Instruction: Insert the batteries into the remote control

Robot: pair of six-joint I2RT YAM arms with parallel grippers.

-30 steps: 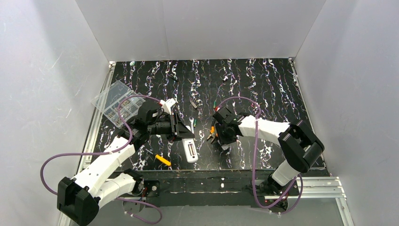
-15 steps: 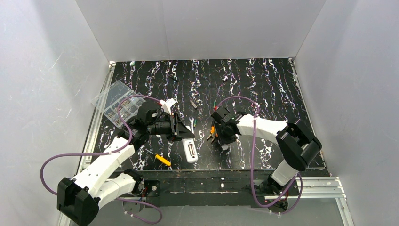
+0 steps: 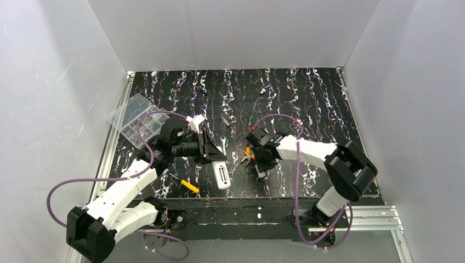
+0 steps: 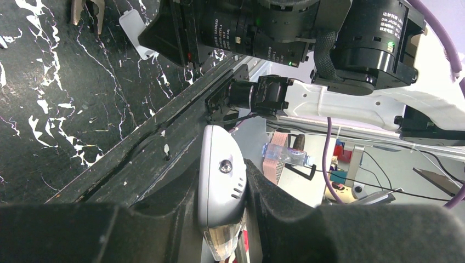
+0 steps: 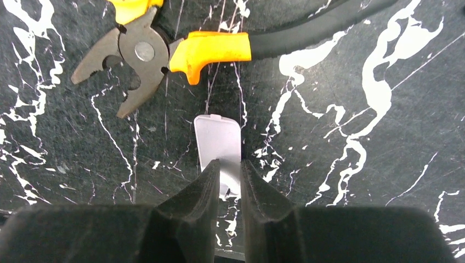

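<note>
My left gripper (image 3: pixel 215 159) is shut on the white remote control (image 3: pixel 221 176) and holds it near the table's front edge. In the left wrist view the remote (image 4: pixel 220 178) sits clamped between the two pads. My right gripper (image 5: pixel 230 175) hangs low over the near end of a small loose white cover piece (image 5: pixel 218 148), which lies flat on the table. Its jaws stand a narrow gap apart, and the cover's end shows between them. Two tiny green pieces (image 3: pixel 226 141) (image 3: pixel 250 120) lie on the table between the arms.
Orange-handled pliers (image 5: pixel 145 52) lie just beyond the cover, also in the top view (image 3: pixel 247 155). A yellow-handled tool (image 3: pixel 190 186) lies near the front edge. A clear parts box (image 3: pixel 133 118) sits at the left. A small grey metal bit (image 3: pixel 226 121) lies mid-table.
My right gripper has shifted slightly toward the near edge, over the cover piece. The left arm and the remote have not moved.
</note>
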